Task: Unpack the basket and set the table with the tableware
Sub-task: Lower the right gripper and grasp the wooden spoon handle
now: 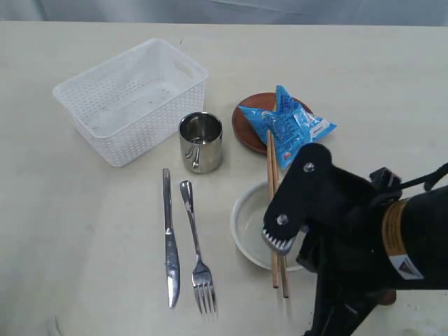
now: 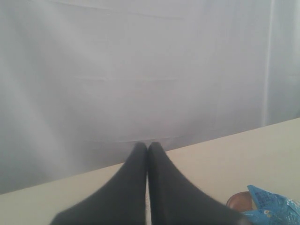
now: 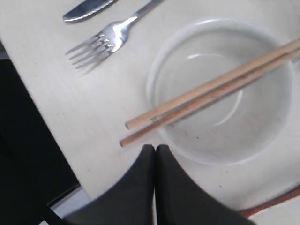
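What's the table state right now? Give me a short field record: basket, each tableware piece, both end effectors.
basket: empty, on table
cup: upright, beside basket
knife: flat on table
fork: flat, alongside knife
bowl: upright, empty
chopsticks: paired, lying across bowl
plate: under blue snack packet
spoon: on table, beside bowl
left end effector: shut, holding nothing
right end effector: shut, holding nothing, by bowl rim

Obj counts: 1 white basket, 1 steel cup, 1 knife, 1 fork, 1 bowl, 2 chopsticks, 1 brown plate, 1 blue snack pkt, 1 wooden spoon. Tot 10 items, 1 table.
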`<state>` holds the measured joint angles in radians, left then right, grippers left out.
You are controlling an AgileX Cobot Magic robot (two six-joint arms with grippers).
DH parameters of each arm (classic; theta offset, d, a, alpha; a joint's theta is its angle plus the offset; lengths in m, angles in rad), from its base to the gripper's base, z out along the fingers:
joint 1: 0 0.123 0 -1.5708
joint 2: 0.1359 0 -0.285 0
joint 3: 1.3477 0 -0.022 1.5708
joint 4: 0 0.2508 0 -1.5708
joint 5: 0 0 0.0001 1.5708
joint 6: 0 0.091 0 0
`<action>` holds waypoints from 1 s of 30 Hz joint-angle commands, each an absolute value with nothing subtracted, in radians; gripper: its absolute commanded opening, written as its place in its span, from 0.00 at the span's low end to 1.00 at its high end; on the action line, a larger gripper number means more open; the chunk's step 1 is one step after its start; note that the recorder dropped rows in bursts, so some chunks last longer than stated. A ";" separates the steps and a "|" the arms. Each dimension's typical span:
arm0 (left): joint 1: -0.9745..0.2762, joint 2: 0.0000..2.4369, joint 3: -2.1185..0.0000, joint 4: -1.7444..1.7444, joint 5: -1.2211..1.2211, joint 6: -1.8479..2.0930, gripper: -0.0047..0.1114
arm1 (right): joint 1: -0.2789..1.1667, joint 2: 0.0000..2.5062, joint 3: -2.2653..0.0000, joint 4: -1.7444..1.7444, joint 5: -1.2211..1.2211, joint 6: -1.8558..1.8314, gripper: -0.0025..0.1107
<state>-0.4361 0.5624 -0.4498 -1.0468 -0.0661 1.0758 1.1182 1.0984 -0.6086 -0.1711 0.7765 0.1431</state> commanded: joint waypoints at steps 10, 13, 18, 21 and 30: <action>-0.442 0.558 -0.448 -1.054 -0.053 1.078 0.04 | 1.014 1.145 -0.548 -0.149 0.826 -0.015 0.02; -0.442 0.558 -0.448 -1.054 -0.022 1.078 0.04 | 0.887 1.136 -0.568 -0.298 0.819 0.305 0.02; -0.442 0.616 -0.448 -1.054 0.014 1.050 0.04 | 0.559 1.162 -0.608 -0.197 0.872 0.344 0.02; -0.442 0.680 -0.452 -1.054 0.040 1.020 0.04 | 0.430 1.249 -0.608 -0.149 0.863 0.344 0.02; -0.442 0.693 -0.457 -1.054 0.054 1.015 0.04 | 0.421 1.561 -0.638 -0.156 0.638 0.467 0.38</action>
